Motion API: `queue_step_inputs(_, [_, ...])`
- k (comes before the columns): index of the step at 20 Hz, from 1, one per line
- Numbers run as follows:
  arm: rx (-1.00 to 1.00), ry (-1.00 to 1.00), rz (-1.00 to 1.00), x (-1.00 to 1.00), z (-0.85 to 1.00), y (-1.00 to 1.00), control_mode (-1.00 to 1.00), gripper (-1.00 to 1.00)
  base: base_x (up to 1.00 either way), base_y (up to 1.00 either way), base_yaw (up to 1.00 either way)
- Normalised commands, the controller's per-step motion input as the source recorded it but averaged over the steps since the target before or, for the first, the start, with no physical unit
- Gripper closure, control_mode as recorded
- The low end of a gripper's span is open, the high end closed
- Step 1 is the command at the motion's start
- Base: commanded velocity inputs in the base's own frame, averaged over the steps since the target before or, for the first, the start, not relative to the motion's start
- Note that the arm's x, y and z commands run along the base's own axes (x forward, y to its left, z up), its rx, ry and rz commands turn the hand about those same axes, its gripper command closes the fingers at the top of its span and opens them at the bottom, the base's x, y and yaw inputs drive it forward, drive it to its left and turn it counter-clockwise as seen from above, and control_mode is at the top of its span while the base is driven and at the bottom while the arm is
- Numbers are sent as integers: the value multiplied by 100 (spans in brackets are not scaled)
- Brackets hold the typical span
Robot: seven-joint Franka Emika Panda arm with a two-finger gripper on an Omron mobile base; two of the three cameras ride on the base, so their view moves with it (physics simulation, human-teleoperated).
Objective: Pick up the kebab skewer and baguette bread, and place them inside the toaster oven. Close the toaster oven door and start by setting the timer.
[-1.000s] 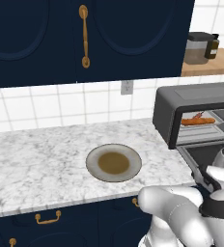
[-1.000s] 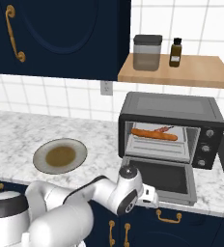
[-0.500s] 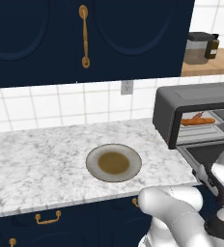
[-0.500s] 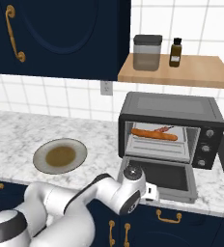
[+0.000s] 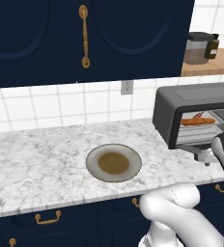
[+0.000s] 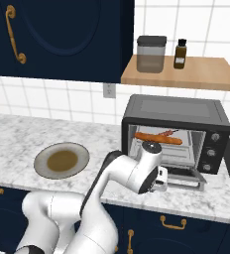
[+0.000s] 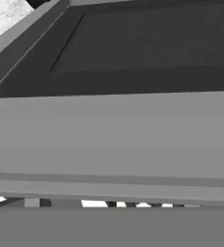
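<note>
The dark grey toaster oven [image 6: 177,111] stands at the right end of the counter. On its rack lies the long orange-brown baguette [image 6: 158,138], with the thin kebab skewer [image 6: 169,132] just behind it; both also show as baguette [image 5: 199,121] and skewer [image 5: 196,116]. The toaster oven door [image 6: 185,177] hangs partly lowered. My gripper [image 6: 161,184] sits at the door's left front edge, jaws wide, with nothing seen between them. Close up, the hand view has the door's dark window [image 7: 143,43] and its grey bar handle [image 7: 112,140].
A round plate [image 6: 61,160] with a brown centre lies on the marble counter [image 5: 36,159] left of the oven. On a wooden shelf [image 6: 186,72] above stand a jar and a small bottle. Navy cabinets hang overhead, and my white arm bends in front of the counter edge.
My hand has risen and shifted right, up against the oven door. The door flap looks tipped up a little from its lower position. The food and plate have not moved.
</note>
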Motion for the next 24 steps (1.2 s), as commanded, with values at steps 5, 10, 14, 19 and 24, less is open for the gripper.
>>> queue_step_inputs(5, [-7,-36,-8,79,27,70,-100,-100,0,0,0])
queue_step_inputs(10, [-9,-36,-9,79,6,61,-100,-100,0,0,0])
queue_step_inputs(14, [-7,-29,-8,70,3,30,-100,-100,0,0,0])
queue_step_inputs(19, [-6,-11,-4,61,29,0,-100,-100,0,0,0])
queue_step_inputs(24, [-5,-1,-3,34,27,-1,-100,-100,0,0,0])
